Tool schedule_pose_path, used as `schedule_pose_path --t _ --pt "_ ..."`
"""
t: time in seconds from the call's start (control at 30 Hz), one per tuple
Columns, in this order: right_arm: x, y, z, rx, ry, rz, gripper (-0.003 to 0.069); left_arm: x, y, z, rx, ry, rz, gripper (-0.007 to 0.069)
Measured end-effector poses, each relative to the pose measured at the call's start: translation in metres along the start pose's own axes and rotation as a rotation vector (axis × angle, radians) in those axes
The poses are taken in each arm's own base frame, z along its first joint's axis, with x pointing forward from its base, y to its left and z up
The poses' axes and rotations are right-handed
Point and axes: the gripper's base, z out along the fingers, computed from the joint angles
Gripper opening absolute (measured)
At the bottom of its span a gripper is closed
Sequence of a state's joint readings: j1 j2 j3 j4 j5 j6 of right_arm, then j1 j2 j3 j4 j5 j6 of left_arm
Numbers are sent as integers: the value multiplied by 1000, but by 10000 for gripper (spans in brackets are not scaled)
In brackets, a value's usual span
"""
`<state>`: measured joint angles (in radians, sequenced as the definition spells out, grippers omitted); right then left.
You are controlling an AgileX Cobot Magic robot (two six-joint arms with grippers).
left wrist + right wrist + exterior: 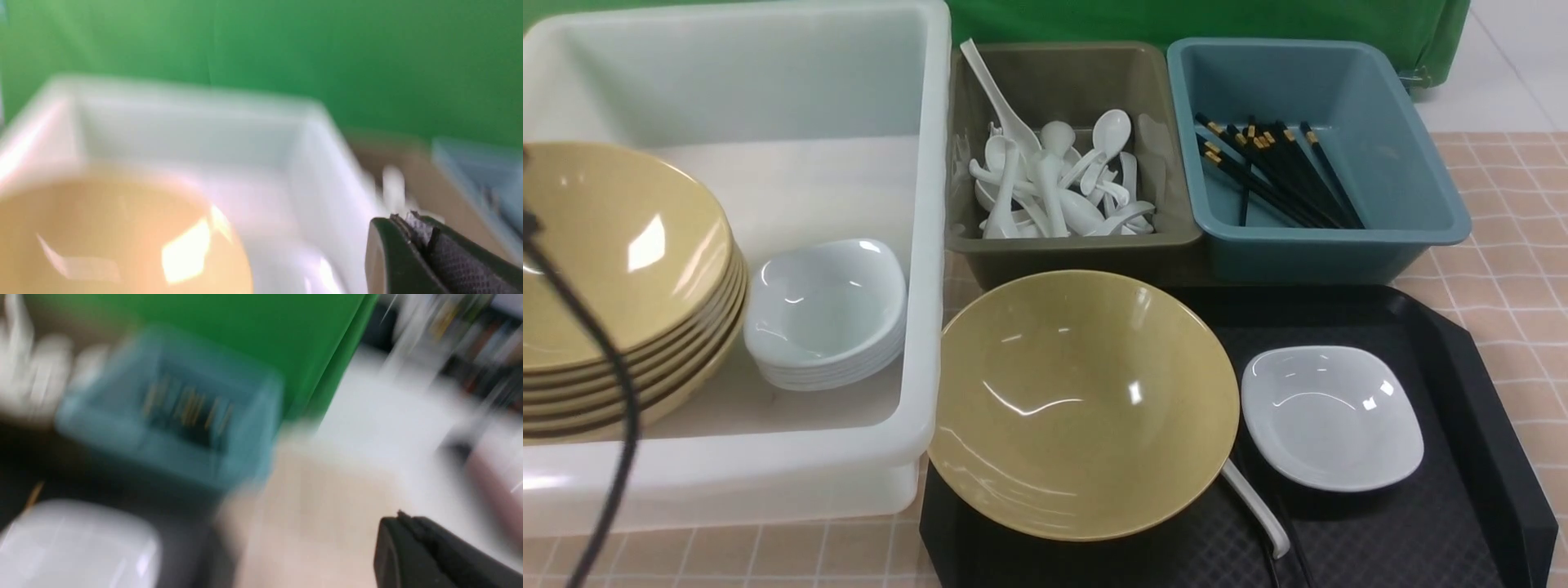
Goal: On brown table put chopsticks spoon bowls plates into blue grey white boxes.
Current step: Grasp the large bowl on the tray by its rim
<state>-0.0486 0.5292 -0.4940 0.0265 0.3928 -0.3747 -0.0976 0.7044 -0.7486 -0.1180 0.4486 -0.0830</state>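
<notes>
The big translucent white plastic box (927,245) stands on the left and holds a stack of olive-yellow bowls (621,269) and a stack of small white square dishes (825,318). A black plastic tray (1470,392) lies in front of the grey-brown box (1070,249) of white spoons and the blue box (1307,249) of black chopsticks. What remains to sort sits on that tray.

The wide glossy olive-yellow bowl (1082,404) rests at the tray's left end. It is probably rigid, slick and fairly heavy, so a pinch on the rim nearest the white box seems best. The shallow white squarish dish (1331,416) just beside it looks light and offers a thin edge to grip. A white spoon handle (1258,510) pokes out from under the bowl.

Both wrist views are blurred and show the dark fingers of the left gripper (408,245) and the right gripper (408,543). Both grippers are closed or nearly so.
</notes>
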Motion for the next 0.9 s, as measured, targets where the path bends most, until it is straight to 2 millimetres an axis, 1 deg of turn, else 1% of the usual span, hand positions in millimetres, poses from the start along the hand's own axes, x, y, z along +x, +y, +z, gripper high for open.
schedule_pose_path --t 0.03,0.07,0.1,0.13,0.17,0.2,0.23,0.27,0.33,0.37,0.4,0.43,0.47,0.5,0.53,0.57,0.6,0.63,0.7,0.73,0.77,0.8,0.83,0.9 --pt "5 3 8 -35 67 35 36 3 -3 9 19 86 11 1" --pt "12 9 20 -102 177 100 36 8 -11 21 66 199 43 1" --pt "15 13 25 -140 228 134 36 11 -14 27 90 257 53 1" --pt "15 13 25 -140 228 135 36 12 -17 28 109 272 59 1" --pt "21 20 31 -210 308 186 36 15 -27 39 173 360 74 1" --pt "27 29 38 -280 379 194 36 17 -41 50 263 433 90 1" --pt "29 32 40 -307 401 196 36 18 -52 55 328 466 97 1" --pt "30 34 41 -319 412 187 36 18 -52 58 330 473 107 1" --pt "38 43 49 -381 463 172 38 18 -85 79 493 545 181 1" --pt "38 43 49 -384 465 174 38 17 -87 81 500 552 180 1" --pt "39 45 51 -394 470 173 38 17 -97 88 536 569 209 1" --pt "39 47 55 -404 469 178 38 15 -119 107 594 612 259 1" --pt "38 48 56 -403 460 185 38 14 -128 115 612 628 287 1" --pt "38 48 56 -404 460 186 38 14 -132 116 620 633 296 1" --pt "37 48 57 -403 450 201 38 13 -146 130 640 662 334 1" --pt "37 49 58 -403 446 210 38 14 -157 138 649 695 370 1" --pt "36 49 58 -402 443 213 38 17 -172 153 646 740 410 1" --pt "36 49 58 -403 443 215 38 18 -174 155 644 746 424 1" --pt "36 49 58 -403 441 220 38 27 -186 172 614 811 453 1" --pt "36 49 58 -407 441 230 38 36 -195 185 574 857 483 4" --pt "36 50 58 -411 441 241 38 49 -199 197 544 896 502 4" --pt "36 50 58 -411 441 241 38 49 -200 196 540 896 505 4" --pt "35 50 58 -414 440 253 38 64 -204 208 510 934 525 4" --pt "35 50 57 -415 439 258 38 87 -211 219 479 990 557 4"
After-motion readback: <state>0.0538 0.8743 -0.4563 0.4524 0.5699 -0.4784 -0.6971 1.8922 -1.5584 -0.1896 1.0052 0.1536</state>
